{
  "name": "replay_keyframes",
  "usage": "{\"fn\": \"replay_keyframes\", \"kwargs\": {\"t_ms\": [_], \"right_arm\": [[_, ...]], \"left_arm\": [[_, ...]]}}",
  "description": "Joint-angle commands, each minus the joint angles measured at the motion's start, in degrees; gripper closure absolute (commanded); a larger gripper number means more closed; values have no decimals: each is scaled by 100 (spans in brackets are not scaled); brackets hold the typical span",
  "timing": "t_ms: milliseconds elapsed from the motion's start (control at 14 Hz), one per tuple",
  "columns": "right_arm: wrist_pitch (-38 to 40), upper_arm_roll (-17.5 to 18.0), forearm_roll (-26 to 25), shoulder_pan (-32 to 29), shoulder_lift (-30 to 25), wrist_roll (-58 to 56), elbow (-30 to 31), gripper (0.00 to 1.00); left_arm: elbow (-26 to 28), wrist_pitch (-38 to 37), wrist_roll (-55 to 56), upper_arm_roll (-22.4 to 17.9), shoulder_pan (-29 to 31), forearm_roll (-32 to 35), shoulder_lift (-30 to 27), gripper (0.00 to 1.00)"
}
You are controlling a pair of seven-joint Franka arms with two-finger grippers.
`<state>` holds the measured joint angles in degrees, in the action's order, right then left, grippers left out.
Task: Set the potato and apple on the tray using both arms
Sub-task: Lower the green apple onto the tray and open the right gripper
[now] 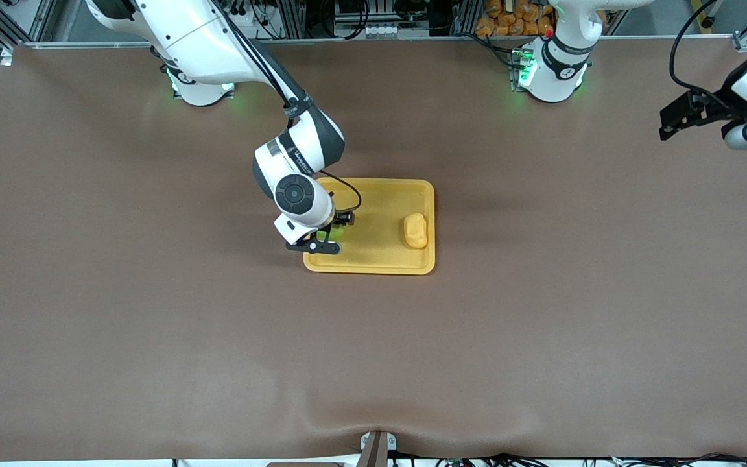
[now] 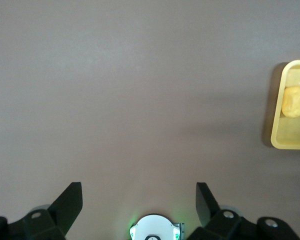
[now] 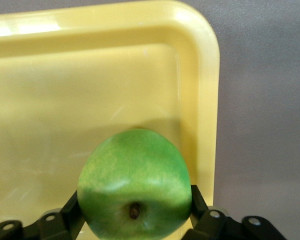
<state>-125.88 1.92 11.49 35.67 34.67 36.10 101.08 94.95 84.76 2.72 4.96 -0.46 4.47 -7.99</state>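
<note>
Tray (image 1: 373, 263), yellow-orange, shallow, raised rim: lying mid-table as the item nearest the front camera, with the potato (image 1: 415, 231) resting inside it toward the left arm's end. Apple (image 3: 135, 182), bright green, stem dimple showing: sitting between the fingers of the right gripper (image 1: 333, 228) low over the tray's end toward the right arm; the fingers are flanking it closely, but whether they are pressing it or already easing off cannot be told. Risk, as a judgement: the round apple is sitting close to the rim, so a release from any height, or a finger dragging on withdrawal, could be sending it rolling over the edge or across into the potato. Left gripper (image 1: 678, 120), jaws standing wide apart and empty, is waiting over bare table at the left arm's end. Obscured: the right wrist is covering most of the apple in the front view; contact between apple and tray floor is not showing anywhere.
</note>
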Motion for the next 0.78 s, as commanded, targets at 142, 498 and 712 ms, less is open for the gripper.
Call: {"fn": "replay_keyframes", "kwargs": {"t_ms": [142, 498, 712], "right_arm": [[290, -78, 46, 2, -240, 20, -79, 0], [1661, -95, 38, -323, -618, 20, -764, 0], [2048, -95, 29, -543, -777, 3, -1046, 0]], "left_arm": [[402, 23, 44, -22, -15, -87, -414, 0], [332, 32, 44, -57, 38, -377, -327, 0], [200, 23, 70, -48, 29, -351, -256, 0]]}}
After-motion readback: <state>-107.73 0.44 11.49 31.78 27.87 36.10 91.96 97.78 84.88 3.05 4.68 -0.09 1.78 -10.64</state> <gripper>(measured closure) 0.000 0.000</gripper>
